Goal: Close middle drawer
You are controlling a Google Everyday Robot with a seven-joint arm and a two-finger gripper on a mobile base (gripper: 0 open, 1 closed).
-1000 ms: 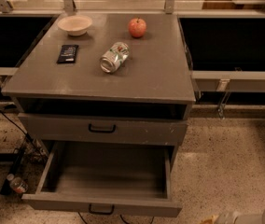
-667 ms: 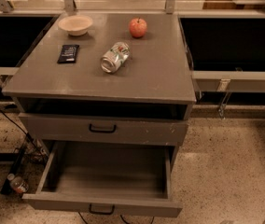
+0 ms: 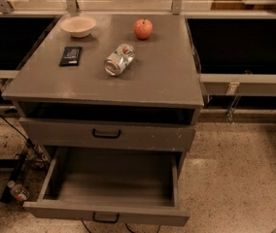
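A grey metal cabinet [image 3: 157, 81] seen from above and in front. The middle drawer [image 3: 112, 184] is at lower centre of the frame, pulled far out toward the camera. It is a wide, deep grey box with a flat floor, plain side walls and a low front panel. A small black bar handle [image 3: 105, 218] sits on that panel at the bottom edge of the frame. Above it is a closed drawer [image 3: 143, 137]. On the cabinet top are a pale bowl [image 3: 78, 25], a red apple [image 3: 143, 28], a can [image 3: 119, 59] on its side and a flat black packet [image 3: 71, 55]. The gripper is shut and outside the frame, so I cannot tell whether it holds anything.
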